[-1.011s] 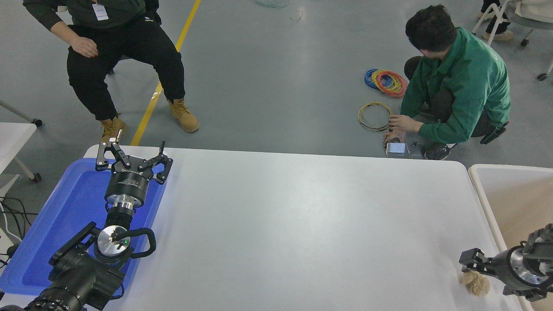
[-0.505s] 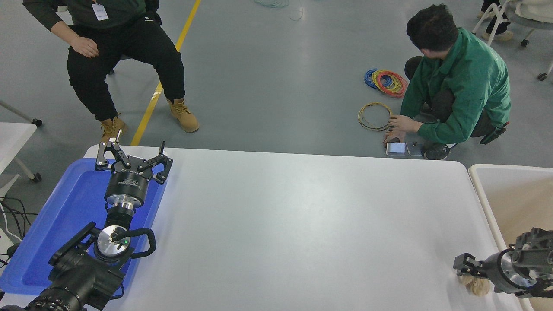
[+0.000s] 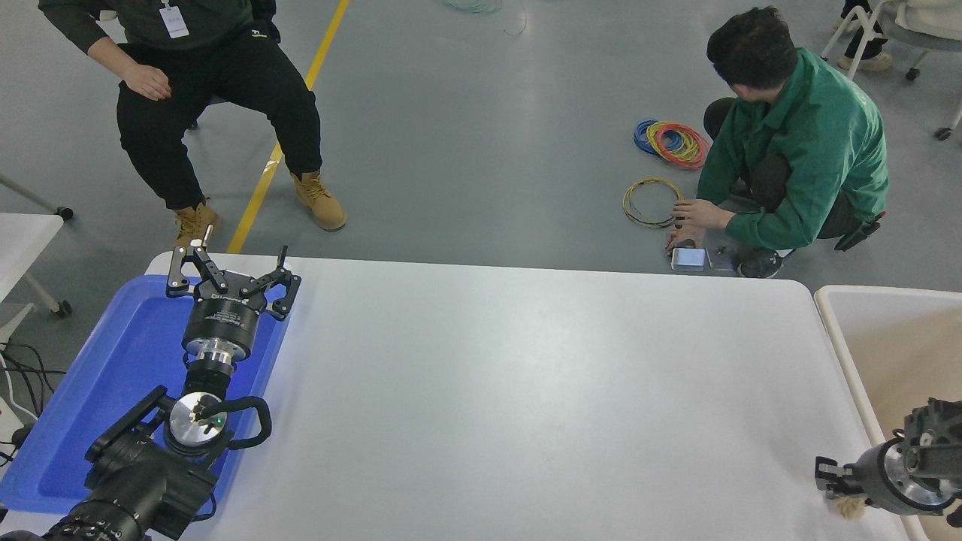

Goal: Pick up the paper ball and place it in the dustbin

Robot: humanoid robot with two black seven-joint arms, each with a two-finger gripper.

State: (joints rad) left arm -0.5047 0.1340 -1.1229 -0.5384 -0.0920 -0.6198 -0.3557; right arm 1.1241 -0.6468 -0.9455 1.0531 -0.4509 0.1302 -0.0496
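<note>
The paper ball [image 3: 851, 509] is a tan wad at the table's front right edge, mostly hidden under my right gripper [image 3: 829, 479]. Only a small tan bit shows below the gripper body. The right gripper comes in from the lower right and looks closed on the ball, low over the table. The dustbin [image 3: 836, 336], cream-white with a beige inside, stands just off the table's right edge, right beside the gripper. My left gripper [image 3: 230, 275] is parked open over the blue tray at the left.
A blue shallow tray [image 3: 113, 361] lies at the table's left end under the left arm. One person sits beyond the far left corner. Another crouches on the floor beyond the far right side, next to coiled cables [image 3: 671, 143].
My right gripper has drawn back toward the lower right, nearer the dustbin's rim, and the paper ball has moved with it and is now mostly hidden. The left arm has not moved.
</note>
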